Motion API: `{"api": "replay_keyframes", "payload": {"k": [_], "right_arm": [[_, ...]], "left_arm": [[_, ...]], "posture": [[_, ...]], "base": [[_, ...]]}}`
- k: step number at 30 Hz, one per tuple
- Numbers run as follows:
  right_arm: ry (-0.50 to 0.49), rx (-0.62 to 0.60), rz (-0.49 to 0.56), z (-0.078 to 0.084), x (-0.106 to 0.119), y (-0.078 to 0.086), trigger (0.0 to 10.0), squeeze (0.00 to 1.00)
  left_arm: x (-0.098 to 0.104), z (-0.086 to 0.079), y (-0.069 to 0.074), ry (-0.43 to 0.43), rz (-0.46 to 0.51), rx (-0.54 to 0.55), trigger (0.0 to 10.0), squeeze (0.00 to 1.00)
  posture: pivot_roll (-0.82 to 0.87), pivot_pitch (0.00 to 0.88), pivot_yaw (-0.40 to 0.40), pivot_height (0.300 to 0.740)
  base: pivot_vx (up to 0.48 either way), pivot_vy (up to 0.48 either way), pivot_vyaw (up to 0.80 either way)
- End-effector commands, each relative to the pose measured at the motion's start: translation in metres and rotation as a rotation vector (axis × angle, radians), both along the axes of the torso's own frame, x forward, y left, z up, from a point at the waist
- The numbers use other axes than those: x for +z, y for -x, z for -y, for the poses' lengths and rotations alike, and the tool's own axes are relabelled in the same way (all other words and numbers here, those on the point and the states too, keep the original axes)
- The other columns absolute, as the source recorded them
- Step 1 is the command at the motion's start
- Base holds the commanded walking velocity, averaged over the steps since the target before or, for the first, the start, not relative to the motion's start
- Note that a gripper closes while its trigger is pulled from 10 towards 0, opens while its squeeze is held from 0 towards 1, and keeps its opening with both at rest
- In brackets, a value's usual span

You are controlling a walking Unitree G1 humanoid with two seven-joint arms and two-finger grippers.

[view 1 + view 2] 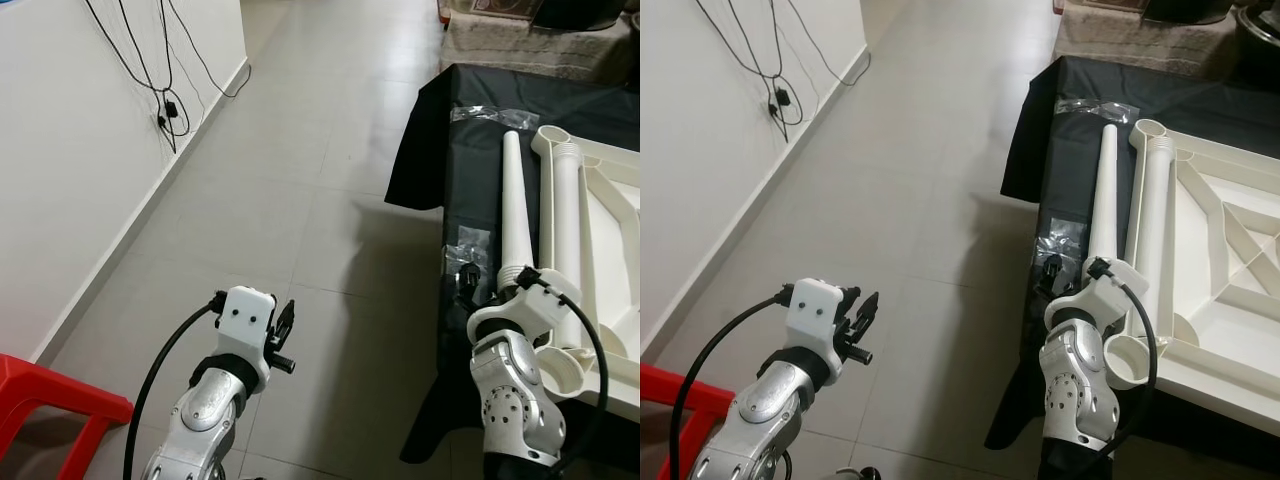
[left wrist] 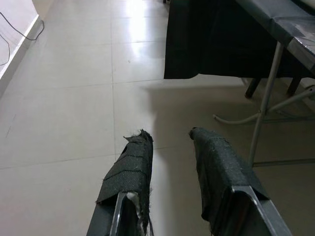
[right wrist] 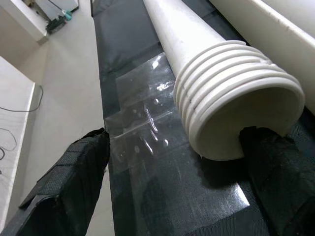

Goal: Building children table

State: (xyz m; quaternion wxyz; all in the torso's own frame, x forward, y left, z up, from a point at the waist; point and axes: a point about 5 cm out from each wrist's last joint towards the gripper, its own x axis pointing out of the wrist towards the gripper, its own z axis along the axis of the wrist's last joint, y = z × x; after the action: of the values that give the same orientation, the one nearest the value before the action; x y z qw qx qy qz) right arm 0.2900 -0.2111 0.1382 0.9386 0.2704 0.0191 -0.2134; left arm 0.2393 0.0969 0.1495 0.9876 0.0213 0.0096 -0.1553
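While the left gripper hung over bare floor tiles with its fingers slightly parted and empty, the right gripper sat at the near edge of the black-draped table, fingers spread wide around nothing. The loose table leg lay lengthwise, pointing away from the robot, its threaded end just ahead of the open fingers (nearer one pad, possibly touching). Beside it lay the upturned tabletop, which left little side room.
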Motion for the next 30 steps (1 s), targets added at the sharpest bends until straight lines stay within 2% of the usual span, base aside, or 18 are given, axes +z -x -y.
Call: {"api": "replay_keyframes", "payload": {"k": [1,8,19,23,30], "right_arm": [[-0.009,-0.014,-0.011,0.005,-0.004,0.0,10.0,0.0],[-0.001,-0.019,0.022,0.006,0.003,-0.004,10.0,0.0],[-0.014,-0.039,0.043,0.005,0.001,-0.014,10.0,0.0],[0.009,-0.049,0.026,0.012,-0.005,-0.025,10.0,0.0],[0.007,-0.094,0.021,0.022,-0.006,-0.034,10.0,0.0]], "left_arm": [[-0.002,0.0,0.005,-0.003,-0.014,-0.005,10.0,0.0],[-0.003,0.0,0.003,-0.007,-0.016,-0.007,10.0,0.0],[-0.002,0.0,0.004,-0.009,-0.02,-0.005,10.0,0.0],[0.001,0.0,0.007,-0.005,-0.019,-0.004,10.0,0.0],[0.003,-0.002,0.012,-0.001,-0.022,0.006,10.0,0.0]], "posture": [[0.08,0.194,-0.063,0.74],[0.08,0.197,-0.059,0.74],[0.09,0.2,-0.065,0.74],[0.09,0.225,-0.071,0.74],[0.1,0.243,-0.074,0.74]], "base": [[0.0,0.0,0.0],[0.0,0.0,0.0],[0.0,0.0,0.0],[0.0,0.0,0.0],[0.0,0.0,0.0]]}}
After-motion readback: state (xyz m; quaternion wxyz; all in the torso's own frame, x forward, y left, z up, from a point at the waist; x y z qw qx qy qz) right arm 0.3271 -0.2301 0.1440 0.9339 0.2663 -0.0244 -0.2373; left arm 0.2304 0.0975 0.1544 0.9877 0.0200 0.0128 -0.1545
